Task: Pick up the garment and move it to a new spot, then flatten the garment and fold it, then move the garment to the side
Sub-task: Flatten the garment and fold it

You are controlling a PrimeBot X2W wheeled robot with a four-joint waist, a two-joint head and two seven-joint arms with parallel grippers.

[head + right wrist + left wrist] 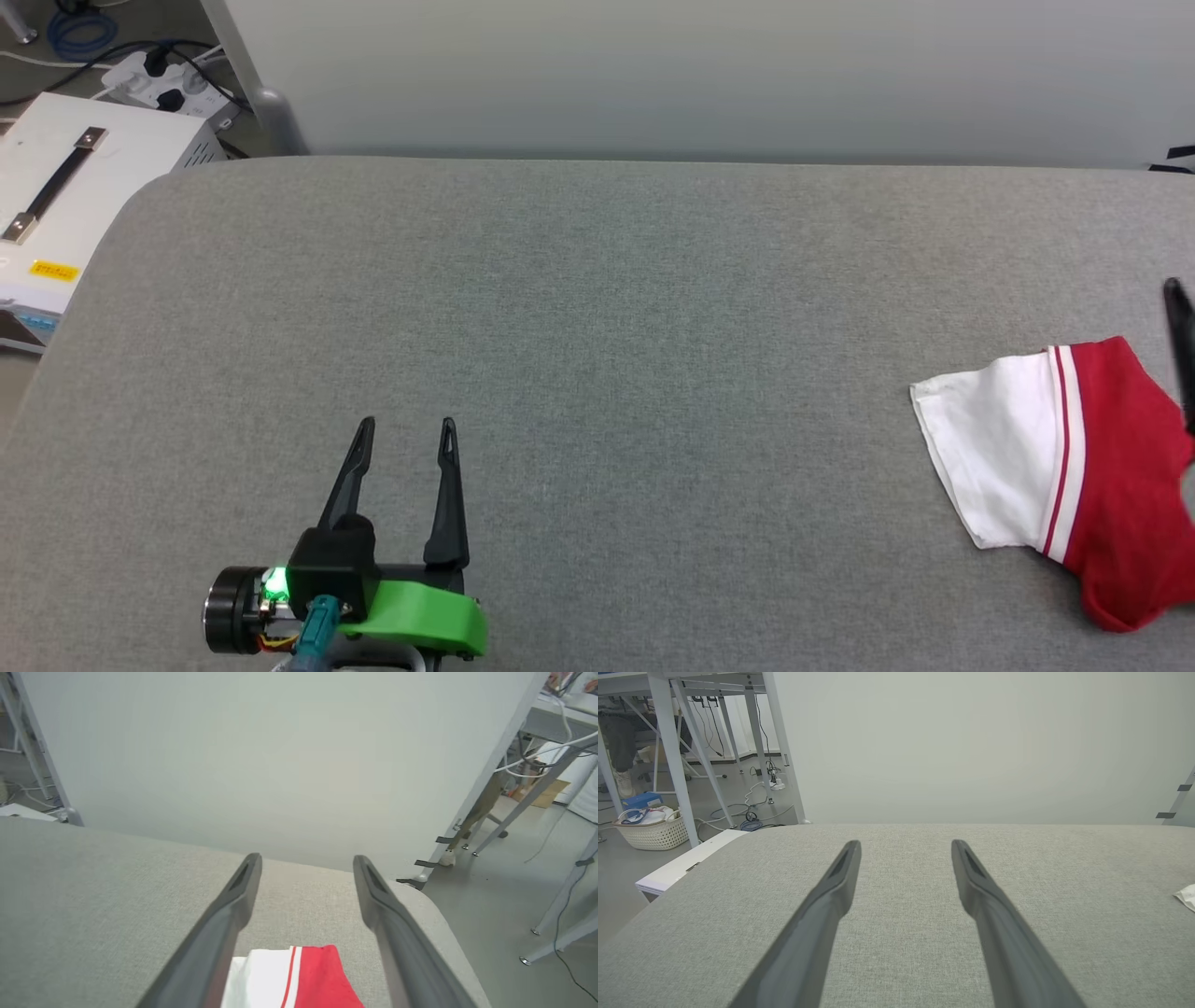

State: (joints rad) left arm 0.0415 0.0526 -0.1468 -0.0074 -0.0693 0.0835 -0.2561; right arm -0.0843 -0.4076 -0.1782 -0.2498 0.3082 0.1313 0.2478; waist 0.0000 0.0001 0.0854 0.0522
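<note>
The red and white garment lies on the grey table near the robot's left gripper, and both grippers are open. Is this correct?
Not quite. The garment lies on the grey table near the right gripper, not the left gripper, as the head view shows. Both grippers are indeed open.

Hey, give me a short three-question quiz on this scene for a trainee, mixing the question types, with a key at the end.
1. True or false: the red-and-white jersey garment lies at the robot's right on the grey fabric-covered table.
2. The left gripper is: A) open and empty; B) shut on the garment; C) shut on a cable.
3. Fill in: in the right wrist view, the right gripper has its open fingers framing the ___.
Key: 1 true; 2 A; 3 garment.
</note>
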